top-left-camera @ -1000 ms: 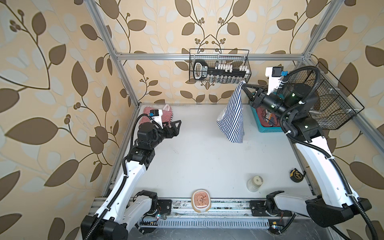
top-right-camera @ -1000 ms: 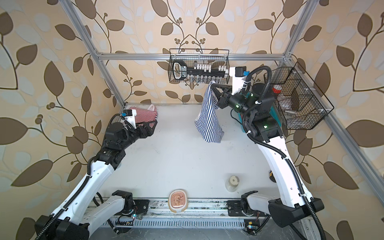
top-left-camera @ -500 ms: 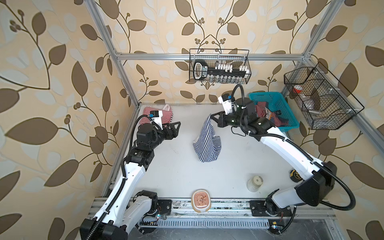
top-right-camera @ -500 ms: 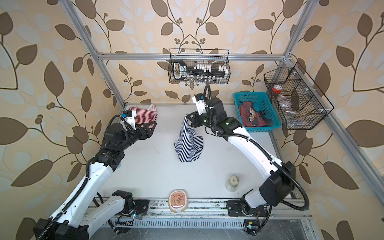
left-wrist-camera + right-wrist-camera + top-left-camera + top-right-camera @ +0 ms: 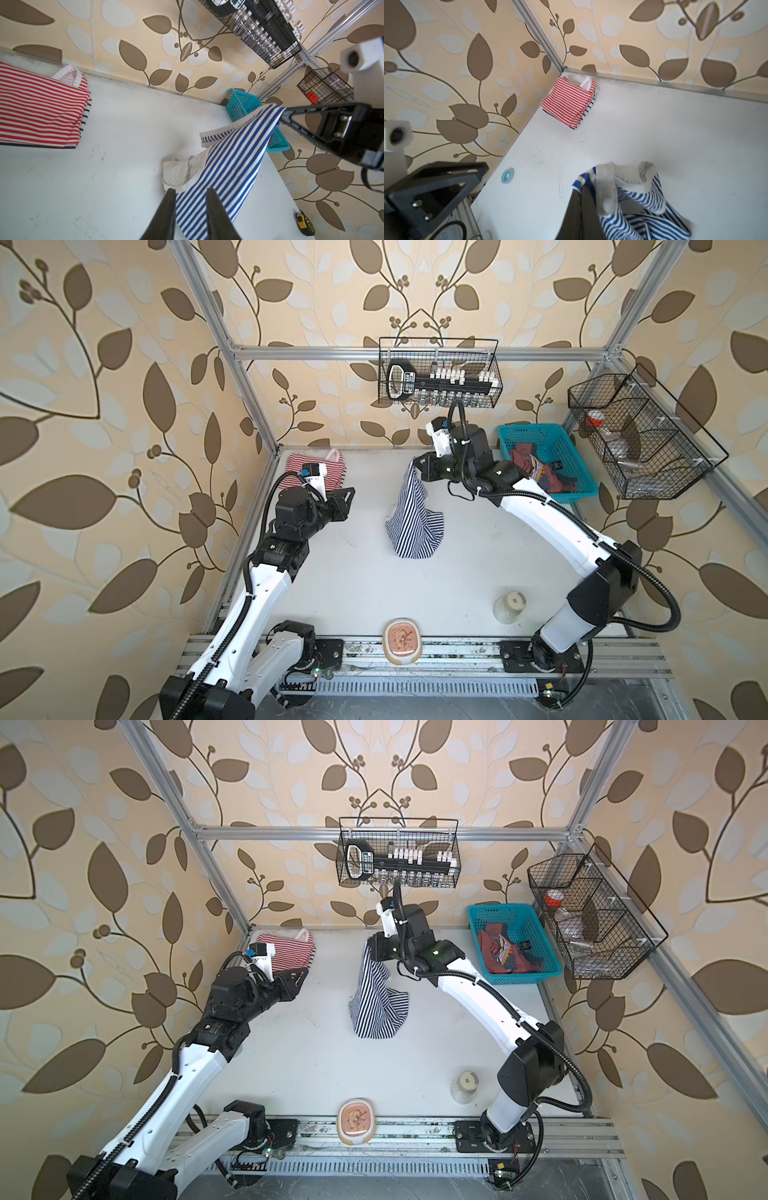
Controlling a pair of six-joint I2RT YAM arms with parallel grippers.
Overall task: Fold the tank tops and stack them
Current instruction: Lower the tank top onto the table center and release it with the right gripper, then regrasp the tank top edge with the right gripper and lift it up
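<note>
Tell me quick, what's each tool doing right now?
Left tool: partly open, holding nothing.
Right tool: closed on the soft navy-and-white striped tank top.

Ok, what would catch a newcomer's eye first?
The navy striped tank top dangling from the right tool mid-table, lower end on the table. Next, the red striped top folded in the far left corner, and the teal basket with a dusty red top far right.
</note>
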